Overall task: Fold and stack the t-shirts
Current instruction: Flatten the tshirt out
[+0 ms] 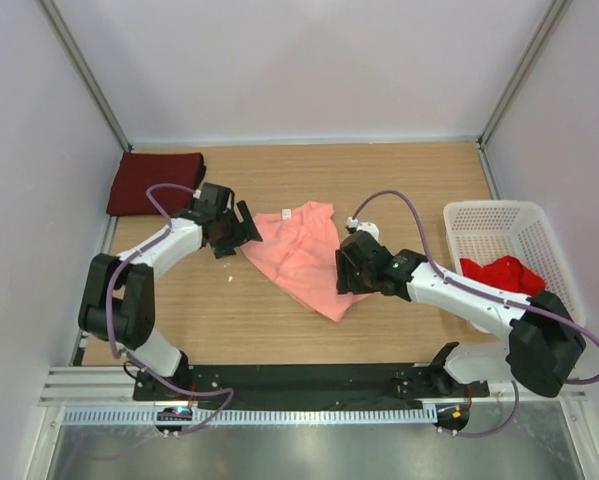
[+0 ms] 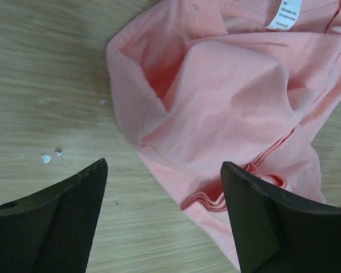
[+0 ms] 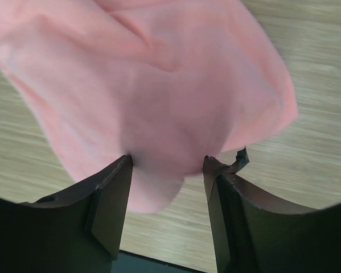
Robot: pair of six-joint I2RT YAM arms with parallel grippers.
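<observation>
While the salmon-pink t-shirt (image 1: 301, 252) lies crumpled and unfolded at the middle of the tabletop (image 1: 379, 170), both arms reach in to it from either side. The left gripper (image 1: 247, 228) hovers at the shirt's left edge with its jaws spread wide and nothing between them. In the left wrist view this gripper (image 2: 163, 165) frames bare wood and the shirt's rumpled hem (image 2: 216, 199), and the cloth touches neither finger as far as can be seen. A white neck label (image 2: 285, 14) shows at the shirt's far side, and a few white crumbs (image 2: 50, 154) lie on the wood just left of the cloth.

The right gripper (image 1: 343, 270) sits at the shirt's right edge. From the right wrist, its jaws stand partly apart, and the pink cloth (image 3: 159, 102) lies below the open fingers (image 3: 110, 199), with nothing between them.

The dark maroon t-shirt (image 1: 154, 182) lies folded flat at the far left corner of the tabletop, well apart from the pink one. The bright red t-shirt (image 1: 501, 274) is bunched inside the white perforated basket (image 1: 494, 210), which stands along the right edge.
</observation>
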